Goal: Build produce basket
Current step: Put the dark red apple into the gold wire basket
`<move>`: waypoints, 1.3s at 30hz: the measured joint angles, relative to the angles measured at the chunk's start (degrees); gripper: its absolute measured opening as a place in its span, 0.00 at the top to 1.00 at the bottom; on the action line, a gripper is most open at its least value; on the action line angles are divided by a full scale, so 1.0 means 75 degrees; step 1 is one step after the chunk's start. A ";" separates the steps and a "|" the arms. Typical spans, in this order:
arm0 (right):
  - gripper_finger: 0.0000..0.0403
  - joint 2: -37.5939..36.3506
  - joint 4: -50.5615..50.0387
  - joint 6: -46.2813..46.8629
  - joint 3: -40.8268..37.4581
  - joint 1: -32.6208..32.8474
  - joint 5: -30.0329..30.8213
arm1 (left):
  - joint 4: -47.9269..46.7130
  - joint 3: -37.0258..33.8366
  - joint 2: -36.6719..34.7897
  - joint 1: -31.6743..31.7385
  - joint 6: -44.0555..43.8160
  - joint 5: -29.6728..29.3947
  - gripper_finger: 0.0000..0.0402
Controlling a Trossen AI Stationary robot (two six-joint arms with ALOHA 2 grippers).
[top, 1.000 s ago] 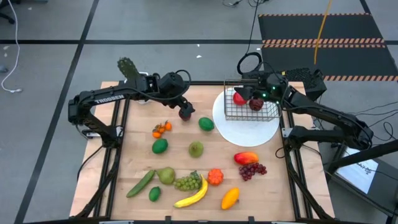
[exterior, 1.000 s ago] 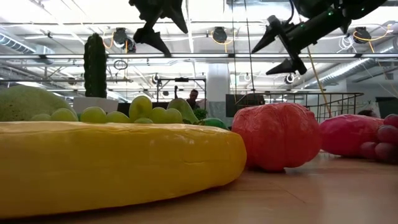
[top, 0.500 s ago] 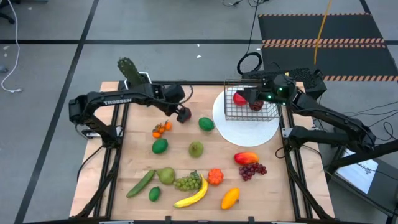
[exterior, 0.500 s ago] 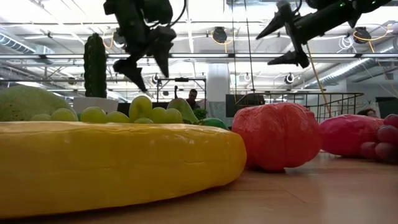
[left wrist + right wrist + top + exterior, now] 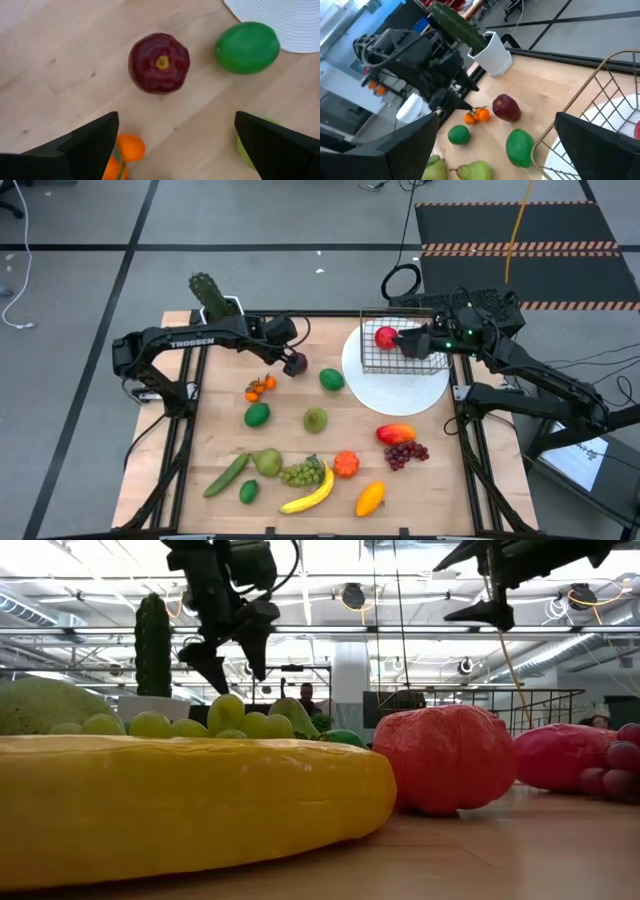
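Observation:
The wire basket (image 5: 428,362) stands on a white plate (image 5: 395,392) at the far right, with a red apple (image 5: 385,337) inside it. My right gripper (image 5: 408,342) hangs open above the basket, holding nothing. My left gripper (image 5: 288,358) is open and points steeply down, well above the table, with a dark red apple (image 5: 159,63) that rests on the table ahead of its spread fingers. A green lime (image 5: 247,47) lies beside that apple. The other produce lies loose on the wooden table (image 5: 215,380): small oranges (image 5: 260,387), pear (image 5: 267,462), banana (image 5: 310,495), green grapes (image 5: 302,473).
A potted cactus (image 5: 208,292) stands at the table's far left corner. A mango (image 5: 396,434), purple grapes (image 5: 406,453) and a cucumber (image 5: 226,475) lie nearer the front edge. A person (image 5: 307,697) shows far off in the room.
My left gripper has come down toward the dark red apple, tipping to point more steeply down, and has stayed open. My right gripper has drawn back toward the table's right edge and risen a little over the basket, still open.

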 joint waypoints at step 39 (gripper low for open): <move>0.02 -0.0213 -0.0719 0.0265 -0.0003 0.0232 0.0703 | 0.1807 -0.0012 0.1900 0.0080 0.1061 -0.0082 0.01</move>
